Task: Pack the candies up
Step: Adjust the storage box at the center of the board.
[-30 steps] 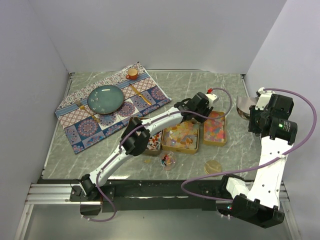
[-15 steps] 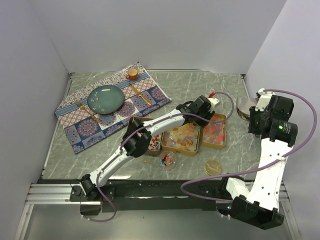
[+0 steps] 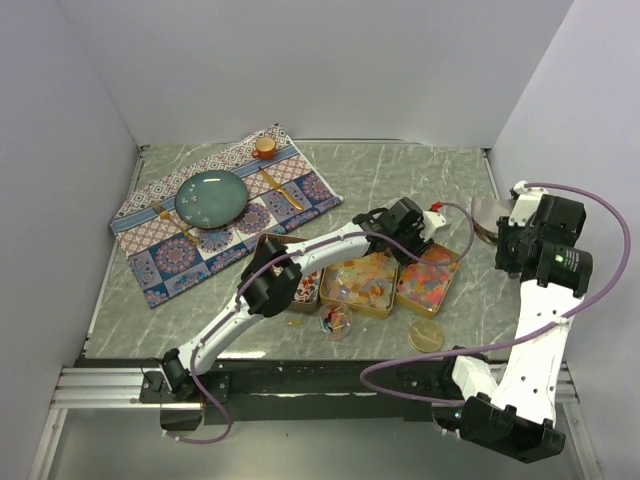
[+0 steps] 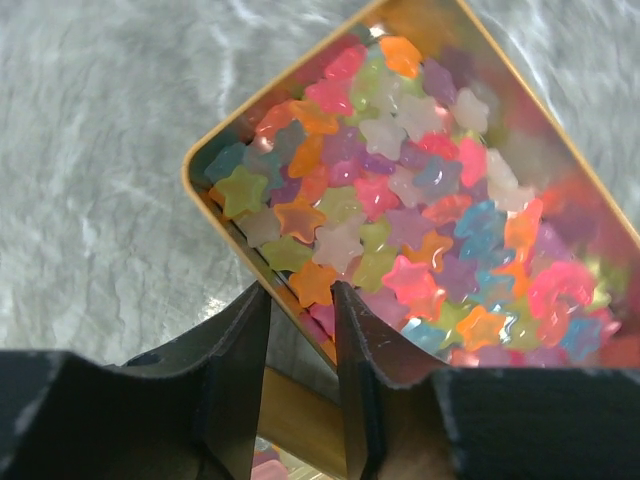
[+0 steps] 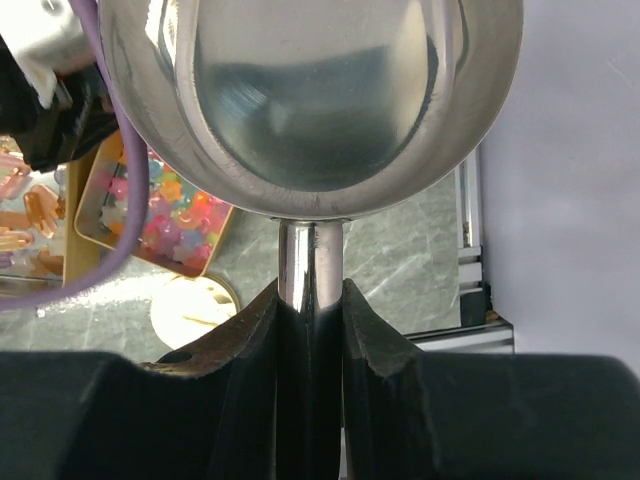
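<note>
**Gold tin with its wall between two fingers, steel scoop held off to the side**

Left pincer (image 4: 298, 295) is part open over the wall of the star tin (image 4: 296, 425), with one finger outside and the other inside over the sweets. That tin sits at an angle on the table (image 3: 400, 170), rightmost of three. It's packed with star candies (image 4: 400, 230) in pink, orange, yellow and blue.

Right next to it is the middle tin (image 3: 355, 312), holding the pale orange candies (image 3: 362, 280). The third tin (image 3: 265, 242) is mostly hidden under the left arm. A small clear dish with colourful pieces in it stands on the table in front of the middle tin. A cork disc (image 3: 425, 334) sits near the star tin's front corner.

Right pincer (image 5: 310, 300) is clamped tight on the handle of a steel scoop (image 5: 310, 90), held up by the table's right edge. Over at the far left there's a patterned placemat (image 3: 170, 255) with a teal plate (image 3: 211, 196) on it.
</note>
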